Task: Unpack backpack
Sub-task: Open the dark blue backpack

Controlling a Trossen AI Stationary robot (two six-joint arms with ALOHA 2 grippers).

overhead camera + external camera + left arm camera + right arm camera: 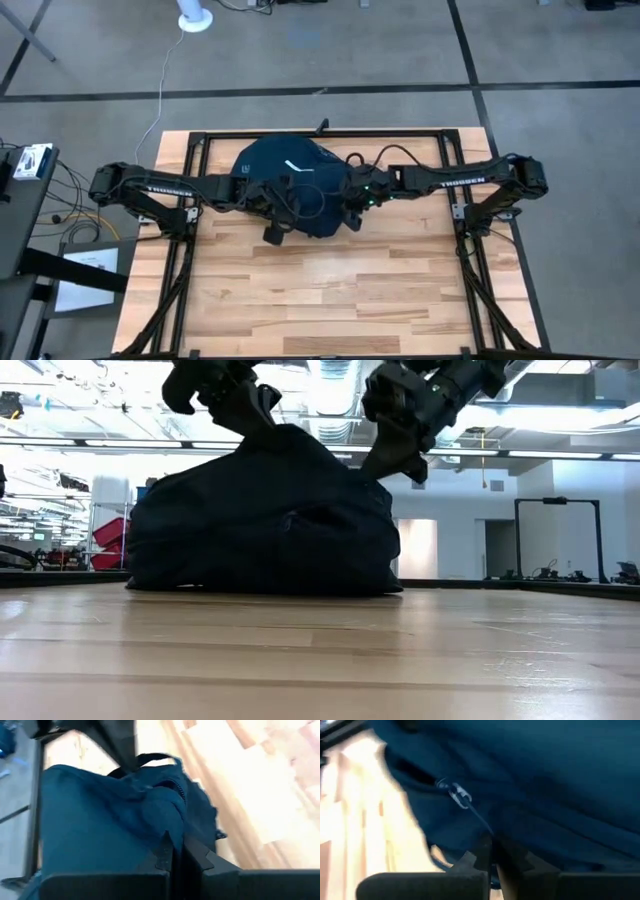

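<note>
Grey floor tiles with dark seams surround the wooden worktop (330, 290), which sits inside a black metal frame; from table height we see a bright hall with white ceiling ducts behind it.

On the far half of the worktop, about midway between its 2 sides, we find the backpack (295, 185) — a soft, rounded, dark navy mound with a short white stripe on its top face. From the low view it looks slumped and wide, its base flat on the wood and its upper fabric drawn into a peak under the left arm. A zipper pull with a small metal ring shows on it in the right wrist view. From above, the backpack's long axis runs roughly across the worktop, from one arm toward the other, though its rounded outline makes this hard to fix, and we cannot tell which end is its top.

We see the left claw (176, 851) on the backpack's left part with its fingers pressed together on a fold of navy fabric. The right claw (492, 851) is at the backpack's right edge, fingers also pressed together — pinching the cord of the zipper pull, as far as we can tell.
</note>
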